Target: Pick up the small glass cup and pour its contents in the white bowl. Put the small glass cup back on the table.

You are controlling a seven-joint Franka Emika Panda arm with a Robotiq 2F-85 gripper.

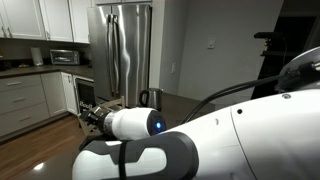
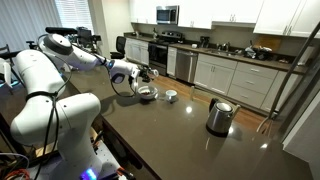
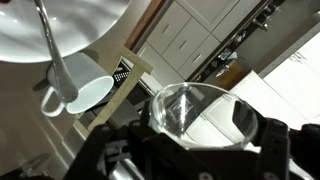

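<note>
We see the pincer (image 3: 190,142) clenched around the small glass cup (image 3: 190,112). In the wrist view, the white bowl (image 3: 95,25) lies ahead, leftward, on the bench (image 2: 180,135).

The small glass cup (image 3: 200,112), clear and round, is hanging tilted above the table (image 2: 185,140), clamped in the gripper (image 3: 195,140), its rim showing as a bright ring. The white bowl (image 3: 60,25), wide and shallow, is sitting upright on the dark brown, glossy table, near the cup but apart from it.
</note>
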